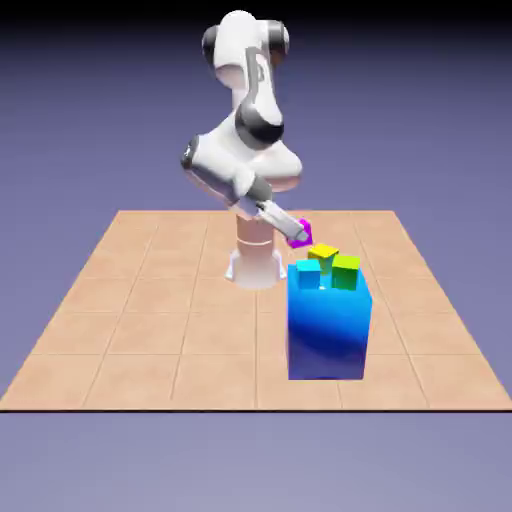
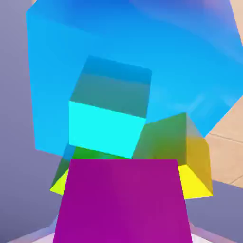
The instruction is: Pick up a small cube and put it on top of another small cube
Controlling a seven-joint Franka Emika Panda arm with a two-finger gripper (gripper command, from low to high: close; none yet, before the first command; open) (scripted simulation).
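Observation:
My gripper (image 1: 298, 234) is shut on the small magenta-pink cube (image 1: 304, 227) and holds it in the air just above and behind the top of the big blue block (image 1: 328, 335). Three small cubes sit on that block: a yellow cube (image 1: 323, 253), a green cube (image 1: 346, 271) and a cyan cube (image 1: 306, 274). In the hand view the held magenta cube (image 2: 122, 201) fills the bottom and hides my fingertips. Beyond it lie the cyan cube (image 2: 105, 129), the green cube (image 2: 163, 140) and yellow corners (image 2: 195, 184) on the blue block top (image 2: 142, 42).
The blue block stands on the tan tiled table (image 1: 150, 300), right of the middle and in front of the robot's white base (image 1: 255, 262). A strip of table (image 2: 230, 137) shows at the hand view's right edge.

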